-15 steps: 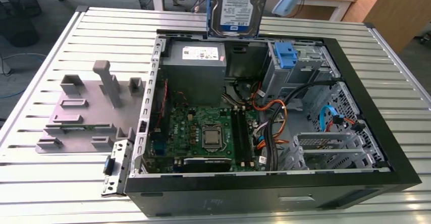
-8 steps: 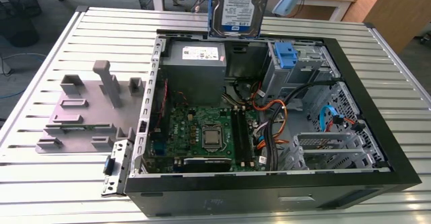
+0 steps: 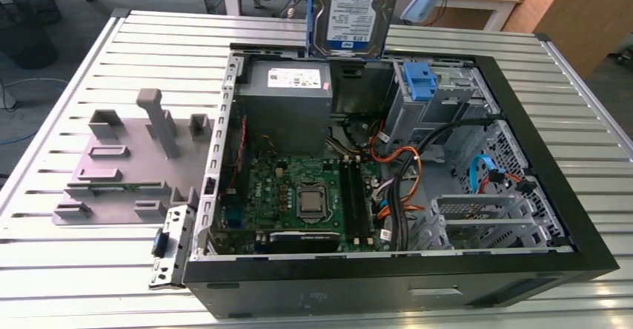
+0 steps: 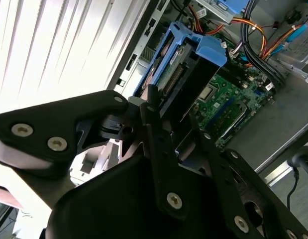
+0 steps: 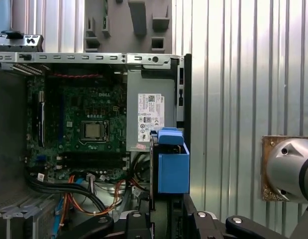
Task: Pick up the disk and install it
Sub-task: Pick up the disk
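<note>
We see the disk [image 3: 353, 10] as metal under a glossy paper label, framed by smooth blue plastic rails. The tabletop [image 3: 59, 255] is ribbed, pale metal. The end effector [image 4: 171, 107] looks matt black, and the fixture [image 3: 109, 158] is matt grey plastic.

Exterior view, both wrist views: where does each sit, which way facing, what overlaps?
Exterior view: off the arm, high, looking down into the open computer case; the disk hangs upright above.
Second wrist view: on the arm, looking along the gripper clamped on the disk, motherboard beyond.
First wrist view: on the arm, looking past the disk into the case; gripper links, silver arm joint show.
Shared: all three show the disk and motherboard.
</note>
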Controlling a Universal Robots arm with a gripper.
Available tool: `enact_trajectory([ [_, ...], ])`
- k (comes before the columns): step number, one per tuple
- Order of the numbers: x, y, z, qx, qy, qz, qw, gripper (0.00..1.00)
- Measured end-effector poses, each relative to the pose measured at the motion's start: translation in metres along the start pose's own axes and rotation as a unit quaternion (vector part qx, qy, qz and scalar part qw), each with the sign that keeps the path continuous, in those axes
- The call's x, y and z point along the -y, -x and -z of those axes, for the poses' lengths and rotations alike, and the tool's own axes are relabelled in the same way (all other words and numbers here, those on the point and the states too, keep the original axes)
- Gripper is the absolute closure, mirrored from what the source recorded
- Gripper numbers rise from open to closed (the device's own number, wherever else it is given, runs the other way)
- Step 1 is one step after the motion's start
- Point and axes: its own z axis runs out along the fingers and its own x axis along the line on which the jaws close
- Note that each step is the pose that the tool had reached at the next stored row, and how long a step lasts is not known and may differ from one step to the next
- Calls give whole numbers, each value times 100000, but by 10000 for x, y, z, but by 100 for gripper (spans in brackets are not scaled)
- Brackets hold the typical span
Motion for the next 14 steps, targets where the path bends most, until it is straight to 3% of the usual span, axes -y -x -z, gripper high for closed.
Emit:
enact_trajectory([
  [14,11,-223,-11,3,-13,-800,99997,65],
])
